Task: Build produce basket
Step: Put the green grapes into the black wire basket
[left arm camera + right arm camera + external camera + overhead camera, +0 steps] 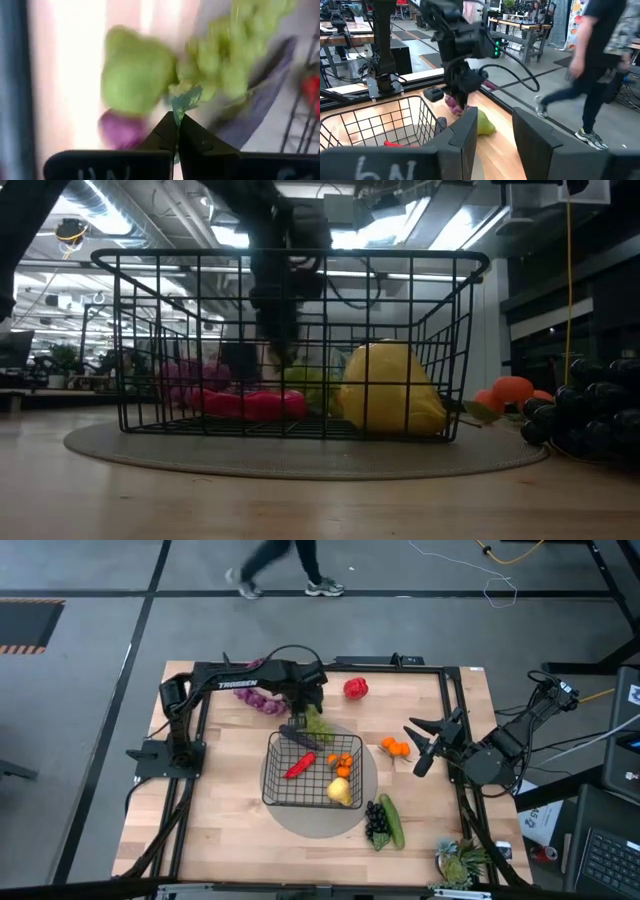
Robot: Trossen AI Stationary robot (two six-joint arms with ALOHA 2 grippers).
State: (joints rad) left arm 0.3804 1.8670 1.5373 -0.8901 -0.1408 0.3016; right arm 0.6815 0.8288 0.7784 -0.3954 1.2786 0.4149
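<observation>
The black wire basket stands on the round grey mat. It holds a red chili, a few small oranges and a yellow lemon. My left gripper is at the basket's far side, shut on a green grape bunch. A green pear lies beside it. A red pepper, oranges, dark grapes and a cucumber lie on the table. My right gripper hovers open and empty right of the basket. My left gripper pinches a small green leaf at the grape bunch's stem between its two fingertips, coming from above and pointing down. The bunch spreads out beyond the fingers. Whether it is clear of the table, I cannot tell.
A purple piece lies far left of the basket and a dark long thing at its far rim. A spiky potted plant stands at the near right corner. A person walks beyond the table's far edge.
</observation>
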